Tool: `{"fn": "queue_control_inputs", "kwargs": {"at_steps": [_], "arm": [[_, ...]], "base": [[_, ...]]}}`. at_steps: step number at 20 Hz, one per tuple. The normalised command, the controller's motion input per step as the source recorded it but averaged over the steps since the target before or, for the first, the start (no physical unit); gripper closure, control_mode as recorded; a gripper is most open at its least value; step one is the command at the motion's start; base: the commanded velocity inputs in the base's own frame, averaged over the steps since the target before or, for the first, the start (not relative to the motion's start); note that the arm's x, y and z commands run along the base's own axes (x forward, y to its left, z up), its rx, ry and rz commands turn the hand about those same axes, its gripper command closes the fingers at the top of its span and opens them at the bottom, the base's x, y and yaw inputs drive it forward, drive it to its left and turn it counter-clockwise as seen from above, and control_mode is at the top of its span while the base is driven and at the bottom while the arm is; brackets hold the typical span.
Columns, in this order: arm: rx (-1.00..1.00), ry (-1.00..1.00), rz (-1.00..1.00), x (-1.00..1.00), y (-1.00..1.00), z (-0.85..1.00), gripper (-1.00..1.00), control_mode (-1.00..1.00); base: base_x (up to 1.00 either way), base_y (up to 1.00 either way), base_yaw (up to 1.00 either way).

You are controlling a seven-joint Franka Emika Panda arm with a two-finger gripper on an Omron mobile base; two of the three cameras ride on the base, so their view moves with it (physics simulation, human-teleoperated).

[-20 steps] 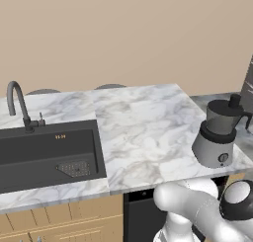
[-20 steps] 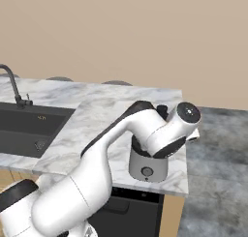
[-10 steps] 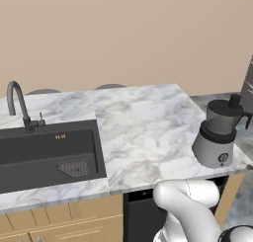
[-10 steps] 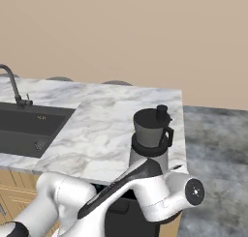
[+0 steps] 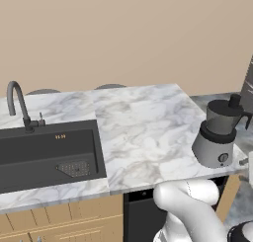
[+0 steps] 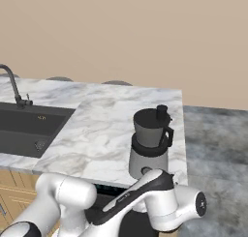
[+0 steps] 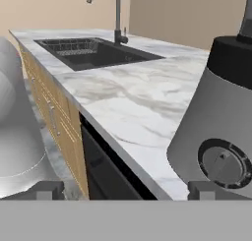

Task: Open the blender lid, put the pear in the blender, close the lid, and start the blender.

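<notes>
While the hand (image 7: 125, 190) hangs low at the front edge of the table (image 5: 138, 132), fingers spread wide and holding nothing, the blender (image 6: 149, 146) stands at the table's near right corner with its lid (image 6: 151, 116) on the jar. Its round knob (image 7: 227, 162) faces the hand view, close on the right. I cannot make out the pear. If starting is the step in hand, a good press means centring on that knob and coming in square, gently, since the base sits near the edge and a slanted push could shove it sideways.
</notes>
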Motion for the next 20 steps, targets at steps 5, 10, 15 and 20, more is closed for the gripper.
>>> {"fn": "queue_control_inputs", "kwargs": {"at_steps": [5, 10, 15, 20], "arm": [[0.11, 0.00, 0.15, -0.27, 0.05, -0.05, -1.00, -1.00], [0.07, 0.00, 0.01, -0.04, 0.28, 0.00, -1.00, -1.00], [0.01, 0.00, -0.03, 0.00, 0.37, -0.04, -1.00, -1.00], [0.00, 0.00, -0.07, 0.00, 0.17, -0.02, -1.00, -1.00]], "base": [[0.00, 0.00, 0.00], [0.00, 0.00, 0.00], [0.00, 0.00, 0.00], [0.00, 0.00, 0.00]]}}
